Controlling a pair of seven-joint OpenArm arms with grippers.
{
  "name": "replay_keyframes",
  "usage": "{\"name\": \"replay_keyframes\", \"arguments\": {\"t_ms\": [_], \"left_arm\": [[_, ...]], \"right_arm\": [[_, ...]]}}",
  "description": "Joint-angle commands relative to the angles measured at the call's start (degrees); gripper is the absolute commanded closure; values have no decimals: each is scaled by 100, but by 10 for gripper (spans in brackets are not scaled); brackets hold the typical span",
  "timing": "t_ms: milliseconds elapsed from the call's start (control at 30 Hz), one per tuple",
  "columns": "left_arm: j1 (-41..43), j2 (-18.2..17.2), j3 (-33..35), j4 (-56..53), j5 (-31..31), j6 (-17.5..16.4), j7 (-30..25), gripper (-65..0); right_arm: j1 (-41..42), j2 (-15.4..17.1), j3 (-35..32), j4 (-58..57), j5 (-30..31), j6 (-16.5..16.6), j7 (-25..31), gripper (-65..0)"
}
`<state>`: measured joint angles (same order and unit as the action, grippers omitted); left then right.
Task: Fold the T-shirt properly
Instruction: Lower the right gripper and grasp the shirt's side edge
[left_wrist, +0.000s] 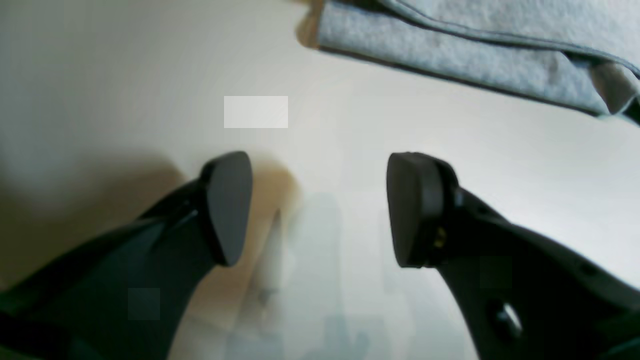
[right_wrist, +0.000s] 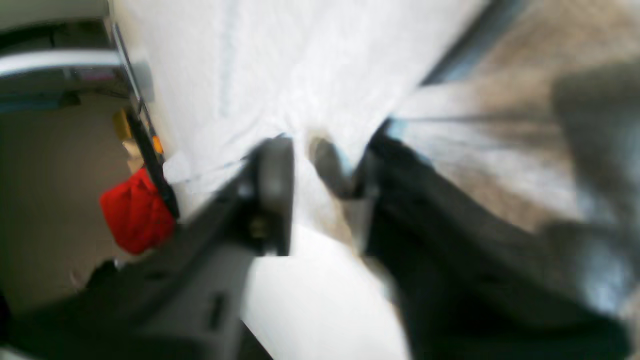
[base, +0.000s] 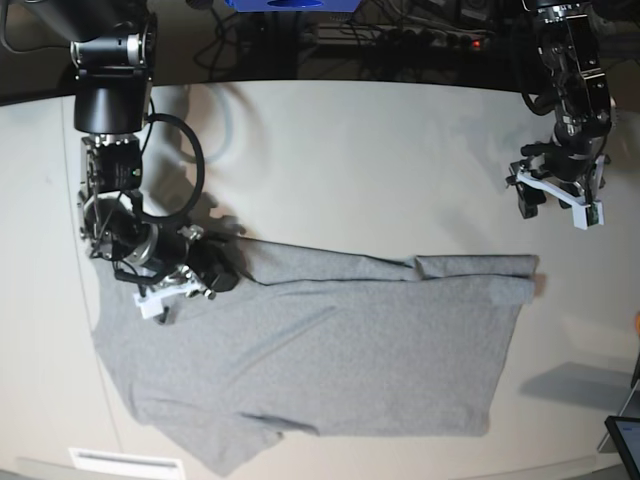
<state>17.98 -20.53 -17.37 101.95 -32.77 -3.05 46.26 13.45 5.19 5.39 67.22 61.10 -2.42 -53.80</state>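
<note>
On the table (base: 330, 150), right claw (right_wrist: 300, 170) closes on T-shirt (base: 320, 350); left claw (left_wrist: 320, 205) spread.

The base view looks down from high above the whole tabletop (base: 350, 150). Each wrist view sits close behind its own fingers (left_wrist: 227, 207) (low, oblique), sharing the T-shirt (base: 320, 350) with base.

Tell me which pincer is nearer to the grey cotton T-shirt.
Right. The right pincer is at the grey cotton T-shirt, its jaws around a fold of cloth. The left pincer hangs above bare table, apart from it.
</note>
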Motion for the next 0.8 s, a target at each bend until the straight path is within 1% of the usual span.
{"name": "replay_keyframes", "arguments": {"t_ms": [0,100,133,467,600,767], "left_arm": [[-18,-105,-52,77,3,2,-121,-417],[-18,-105,-52,77,3,2,-121,-417],[-18,-105,-52,77,3,2,-121,-417],[-18,-105,-52,77,3,2,-121,-417],[-18,-105,-52,77,3,2,-121,-417],[-18,-105,-52,77,3,2,-121,-417]], "right_arm": [[198,30,11,-10,83,53,22,-78],[242,39,11,-230,83,79,13,-4],[250,39,11,-256,83,79,13,0],[540,30,-33,-186,92,70,-31,0],[813,57,-543,-203,92,70,-13,0],[1077,30,-833,-379,83,61,22,0]]}}
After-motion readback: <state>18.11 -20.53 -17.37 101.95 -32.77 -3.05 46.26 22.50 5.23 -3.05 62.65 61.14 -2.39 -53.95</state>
